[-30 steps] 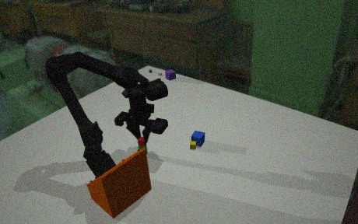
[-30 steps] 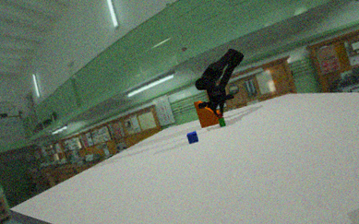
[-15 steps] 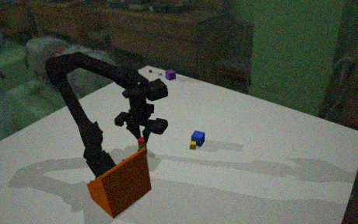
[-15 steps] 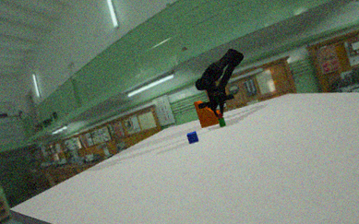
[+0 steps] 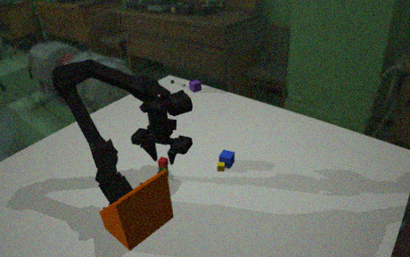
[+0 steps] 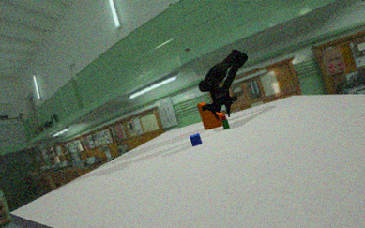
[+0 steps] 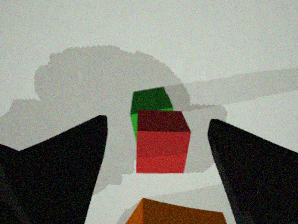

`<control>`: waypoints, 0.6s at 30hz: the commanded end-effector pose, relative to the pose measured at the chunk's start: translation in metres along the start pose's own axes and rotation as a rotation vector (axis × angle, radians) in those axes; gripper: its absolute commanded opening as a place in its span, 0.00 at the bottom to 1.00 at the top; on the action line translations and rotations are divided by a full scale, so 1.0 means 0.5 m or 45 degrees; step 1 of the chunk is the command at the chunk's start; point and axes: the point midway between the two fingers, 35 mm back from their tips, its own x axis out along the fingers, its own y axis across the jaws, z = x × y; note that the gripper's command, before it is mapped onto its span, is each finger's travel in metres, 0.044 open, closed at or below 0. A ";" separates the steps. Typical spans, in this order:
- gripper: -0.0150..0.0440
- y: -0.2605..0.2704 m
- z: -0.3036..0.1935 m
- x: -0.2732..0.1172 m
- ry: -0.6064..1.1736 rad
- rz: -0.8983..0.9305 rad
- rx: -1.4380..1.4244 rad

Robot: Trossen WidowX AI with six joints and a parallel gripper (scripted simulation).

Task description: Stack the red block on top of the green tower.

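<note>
The red block sits upright on top of the green tower. In the wrist view the red block covers part of the tower, whose top shows beyond it. The lower part of the tower is hidden behind the orange block in the top view. My gripper is open, with its fingers on either side of the red block. The wrist view shows a gap between each finger and the block. The tower stands upright.
A large orange wedge-shaped block stands close to the tower. A blue cube and a small yellow cube lie to the right in the top view. A purple cube lies near the far corner.
</note>
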 end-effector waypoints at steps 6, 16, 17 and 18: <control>1.00 0.000 0.000 0.000 0.000 -0.002 -0.001; 1.00 0.000 0.000 0.000 0.000 -0.002 -0.001; 1.00 0.000 0.000 0.000 0.000 -0.002 -0.001; 1.00 0.000 0.000 0.000 0.000 -0.002 -0.001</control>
